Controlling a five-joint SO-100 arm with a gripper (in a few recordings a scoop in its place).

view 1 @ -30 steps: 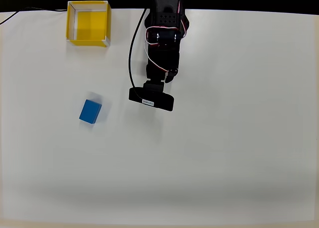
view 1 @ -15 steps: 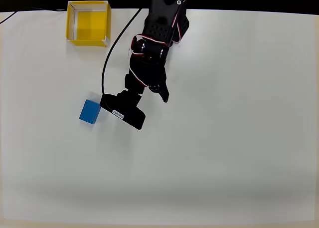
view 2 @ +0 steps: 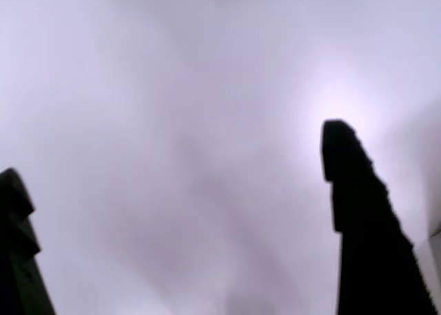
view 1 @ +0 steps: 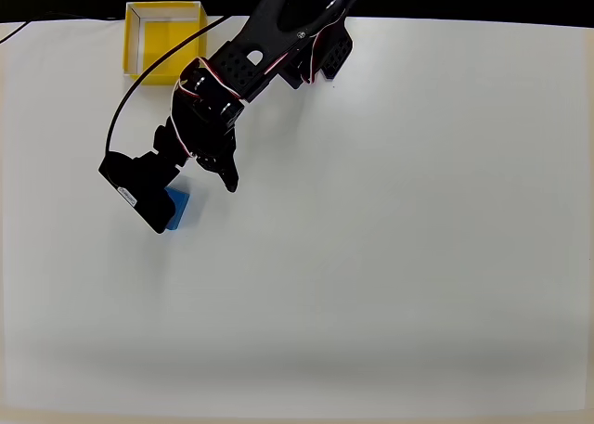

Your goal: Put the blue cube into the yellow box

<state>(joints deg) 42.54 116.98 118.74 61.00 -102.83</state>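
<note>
The blue cube [view 1: 178, 207] lies on the white table left of centre in the overhead view, with the arm's black camera block over its left part. My gripper [view 1: 202, 181] hangs just right of the cube, one dark finger [view 1: 228, 177] sticking out to the right. In the wrist view the gripper [view 2: 176, 156] is open: two dark fingers [view 2: 358, 211] stand far apart with only blurred white table between them. The yellow box [view 1: 148, 48] sits at the table's back left edge, partly crossed by the arm's cable.
The black arm [view 1: 278, 34] reaches in from the top centre, slanting down to the left. A black cable [view 1: 125, 109] loops from the box area to the camera block. White table [view 1: 418, 257] stretches wide to the right and front.
The arm has swung steadily left over the last second. Its camera block went from the table's middle to over the cube's left part. The cube and box have not moved.
</note>
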